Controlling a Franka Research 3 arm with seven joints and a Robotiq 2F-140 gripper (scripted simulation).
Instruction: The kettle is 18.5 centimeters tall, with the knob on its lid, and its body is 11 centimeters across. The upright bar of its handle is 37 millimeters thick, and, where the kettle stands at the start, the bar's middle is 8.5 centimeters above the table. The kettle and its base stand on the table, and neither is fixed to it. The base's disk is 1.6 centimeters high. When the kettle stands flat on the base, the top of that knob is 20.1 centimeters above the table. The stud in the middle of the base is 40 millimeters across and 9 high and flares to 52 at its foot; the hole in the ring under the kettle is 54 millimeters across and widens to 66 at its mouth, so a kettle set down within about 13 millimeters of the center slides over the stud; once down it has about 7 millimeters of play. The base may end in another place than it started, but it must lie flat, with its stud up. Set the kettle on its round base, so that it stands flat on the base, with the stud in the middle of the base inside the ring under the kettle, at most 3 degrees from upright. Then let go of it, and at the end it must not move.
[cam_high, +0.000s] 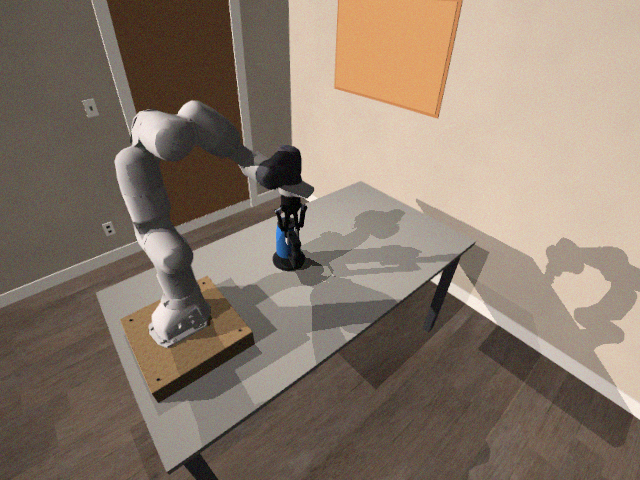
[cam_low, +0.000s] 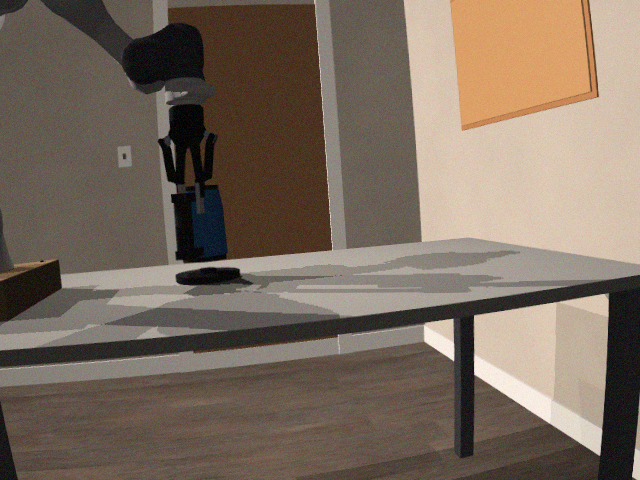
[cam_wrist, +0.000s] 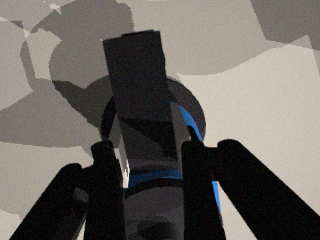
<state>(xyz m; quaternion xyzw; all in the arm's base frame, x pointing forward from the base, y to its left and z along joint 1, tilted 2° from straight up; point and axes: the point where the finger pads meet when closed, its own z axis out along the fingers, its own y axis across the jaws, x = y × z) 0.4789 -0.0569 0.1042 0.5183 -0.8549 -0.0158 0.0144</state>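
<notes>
The blue kettle (cam_high: 281, 242) (cam_low: 210, 227) (cam_wrist: 158, 178) has a dark upright handle bar (cam_low: 183, 227) (cam_wrist: 140, 94). My gripper (cam_high: 290, 232) (cam_low: 188, 187) (cam_wrist: 149, 122) comes down from above and is shut on the handle's top. The kettle hangs upright just over the round black base (cam_high: 280, 265) (cam_low: 207, 275), with a small gap under it in the exterior view. There the kettle sits slightly left of the base's middle. The base lies flat on the table (cam_high: 387, 232) (cam_low: 465, 268). In the wrist view the base's dark rim (cam_wrist: 191, 99) shows around the kettle; the stud is hidden.
The arm's wooden mounting block (cam_high: 191, 356) (cam_low: 25, 284) sits at the table's near left. A door and an orange wall panel (cam_high: 395, 51) (cam_low: 522, 56) are behind the table. The table's right edge (cam_high: 413, 294) runs close to the wall.
</notes>
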